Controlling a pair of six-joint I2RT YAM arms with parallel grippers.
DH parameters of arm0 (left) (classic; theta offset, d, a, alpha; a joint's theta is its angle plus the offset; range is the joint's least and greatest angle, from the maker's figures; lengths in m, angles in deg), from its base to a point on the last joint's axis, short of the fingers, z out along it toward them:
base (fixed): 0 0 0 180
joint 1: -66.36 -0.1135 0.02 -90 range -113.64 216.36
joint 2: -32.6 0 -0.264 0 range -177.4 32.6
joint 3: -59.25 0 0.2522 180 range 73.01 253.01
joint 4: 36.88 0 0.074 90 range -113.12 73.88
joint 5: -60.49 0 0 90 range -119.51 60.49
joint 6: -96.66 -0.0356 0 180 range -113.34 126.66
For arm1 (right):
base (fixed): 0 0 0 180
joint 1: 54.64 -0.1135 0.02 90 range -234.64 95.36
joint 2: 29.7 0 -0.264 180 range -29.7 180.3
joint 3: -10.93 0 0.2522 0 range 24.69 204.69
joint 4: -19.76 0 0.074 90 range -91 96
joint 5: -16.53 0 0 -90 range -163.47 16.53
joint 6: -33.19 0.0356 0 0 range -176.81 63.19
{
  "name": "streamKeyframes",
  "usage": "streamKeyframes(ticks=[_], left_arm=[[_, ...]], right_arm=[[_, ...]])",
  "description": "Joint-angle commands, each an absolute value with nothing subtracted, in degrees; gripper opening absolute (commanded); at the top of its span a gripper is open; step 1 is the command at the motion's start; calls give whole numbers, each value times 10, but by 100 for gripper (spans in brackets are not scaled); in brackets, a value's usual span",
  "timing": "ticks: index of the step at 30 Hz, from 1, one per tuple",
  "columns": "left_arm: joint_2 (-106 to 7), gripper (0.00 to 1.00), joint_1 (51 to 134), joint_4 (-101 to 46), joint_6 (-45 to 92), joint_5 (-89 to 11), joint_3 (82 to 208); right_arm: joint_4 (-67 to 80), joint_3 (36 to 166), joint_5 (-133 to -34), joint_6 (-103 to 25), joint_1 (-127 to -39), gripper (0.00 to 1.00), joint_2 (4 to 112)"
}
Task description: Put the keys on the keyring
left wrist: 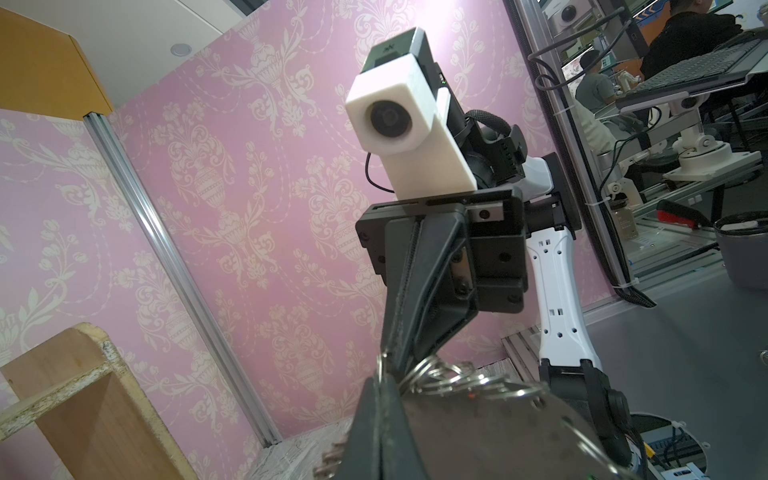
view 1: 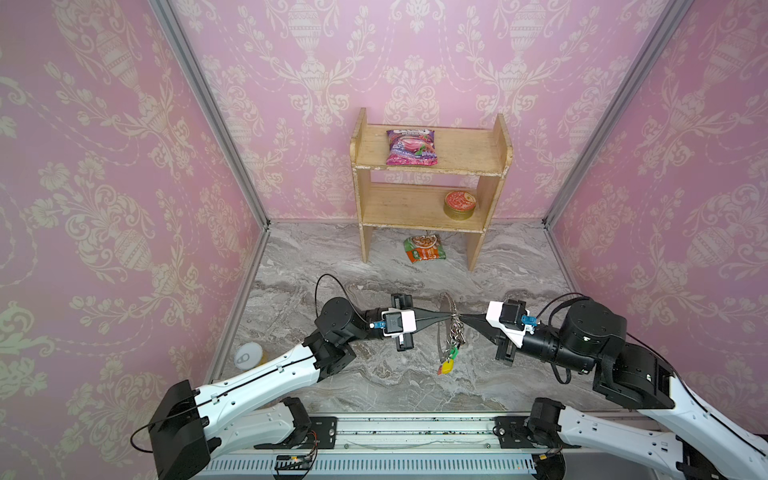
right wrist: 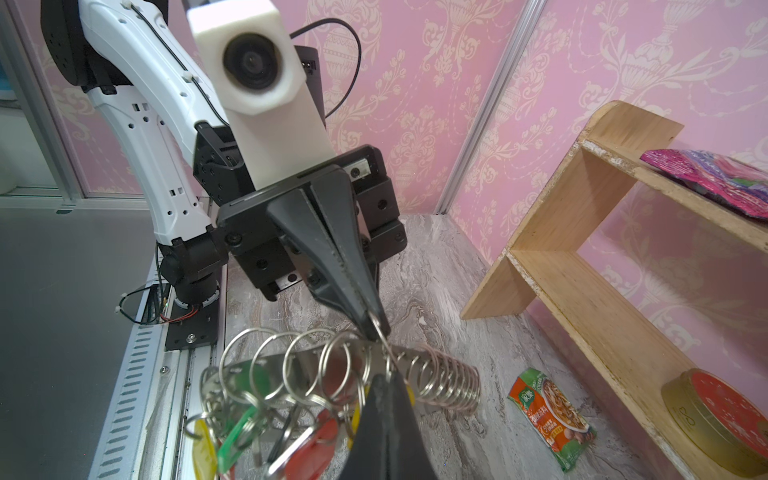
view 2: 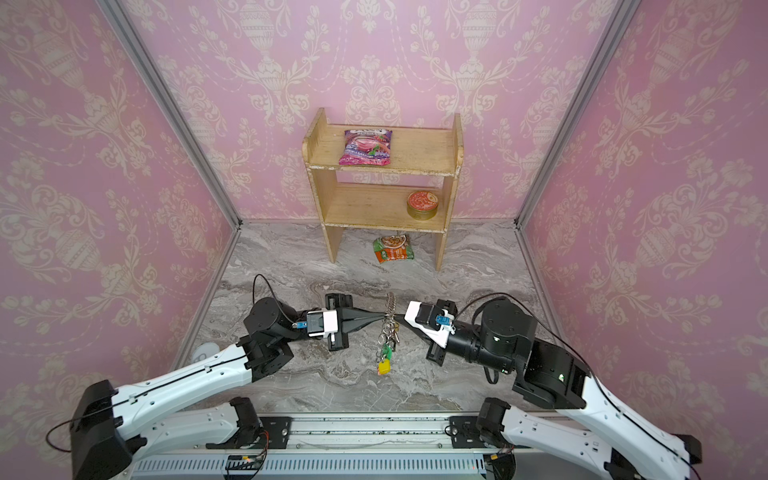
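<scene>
A pink-papered cell with a small wooden shelf [view 1: 399, 205] at its back.
Behind the shelf we see the back wall [view 1: 415, 62], pale pink with a cream pattern of urns, flowers and garlands; the same paper covers the side walls [view 1: 83, 187] to either side of the shelf. Slim aluminium posts [view 1: 208, 108] run up both corners flanking it. The shelf has two boards of light wood, chipped white along the front edges, and stands on a grey marbled floor [view 1: 374, 386]. In the left wrist view we find a round recessed ceiling light [left wrist: 180, 50] high above the shelf, and well away from it a glazed panel [left wrist: 648, 257] showing a workroom.
</scene>
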State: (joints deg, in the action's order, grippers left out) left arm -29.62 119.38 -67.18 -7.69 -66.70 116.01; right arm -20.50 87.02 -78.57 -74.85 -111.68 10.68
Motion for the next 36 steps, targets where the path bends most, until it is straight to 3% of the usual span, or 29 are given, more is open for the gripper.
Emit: streamKeyframes(ticks=[1, 36], left_arm=[[-295, 0, 1201, -644, -89, -673, 1180], [-291, 0, 1209, -575, -113, -678, 1197]], right_arm=[[-181, 892, -806, -757, -1122, 0, 113], [-181, 896, -792, -766, -1125, 0, 110]])
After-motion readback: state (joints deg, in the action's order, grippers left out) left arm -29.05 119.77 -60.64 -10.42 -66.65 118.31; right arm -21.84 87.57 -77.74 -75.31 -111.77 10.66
